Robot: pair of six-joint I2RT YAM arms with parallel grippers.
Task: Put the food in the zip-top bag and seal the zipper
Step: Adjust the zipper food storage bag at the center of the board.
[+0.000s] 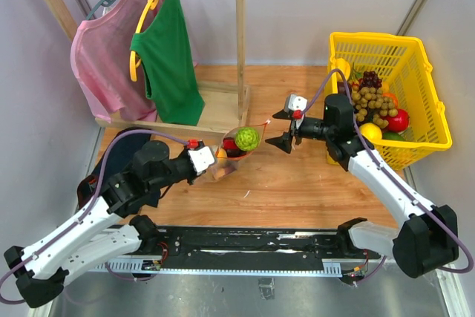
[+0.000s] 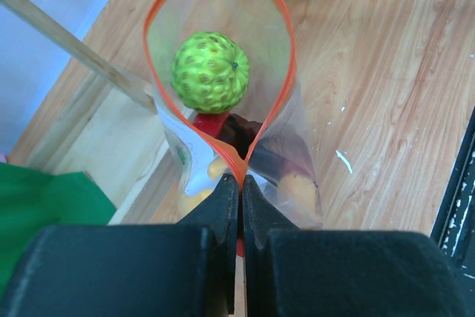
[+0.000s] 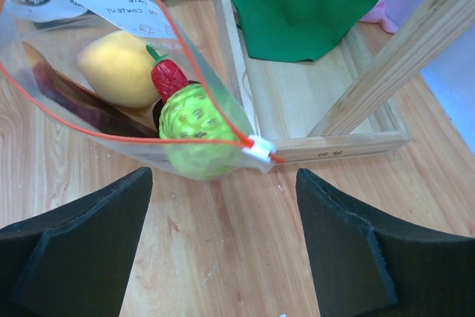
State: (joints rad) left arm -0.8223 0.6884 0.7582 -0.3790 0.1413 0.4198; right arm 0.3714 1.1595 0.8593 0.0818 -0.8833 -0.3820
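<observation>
The zip-top bag [image 1: 231,157] is held by the left end effector [image 2: 240,183], whose fingers are pressed together on one end of the zipper [image 2: 234,159]. The bag therefore lies directly ahead of that end effector, its mouth gaping in an orange-rimmed loop; whether its underside rests on the surface [image 3: 245,257] I cannot tell. The food sits inside, just beyond the clamped end: the green bumpy ball [image 2: 210,72] farthest out, the red pepper [image 2: 210,120] and a dark purple piece [image 2: 239,133] closer in, and orange-yellow fruit [image 2: 298,187] nearest the fingers. Loading looks finished, and sealing is what remains. The right end effector [image 3: 223,246] has its fingers wide apart and grips nothing. It faces the bag's opposite end, where a small white tab [image 3: 258,148] sits on the zipper just ahead of its fingertips, slightly off-centre between them. The zipper's long axis runs from that tab, slanting away from the right end effector toward the left one, so the two face each other along the strip. The right arm is plainly nearer the free end, and I judge the coming move to be its own: advance, close on the strip at the tab, and run along it. The wooden rack base [image 3: 349,146] lies just beyond the tab and could get in the way.
</observation>
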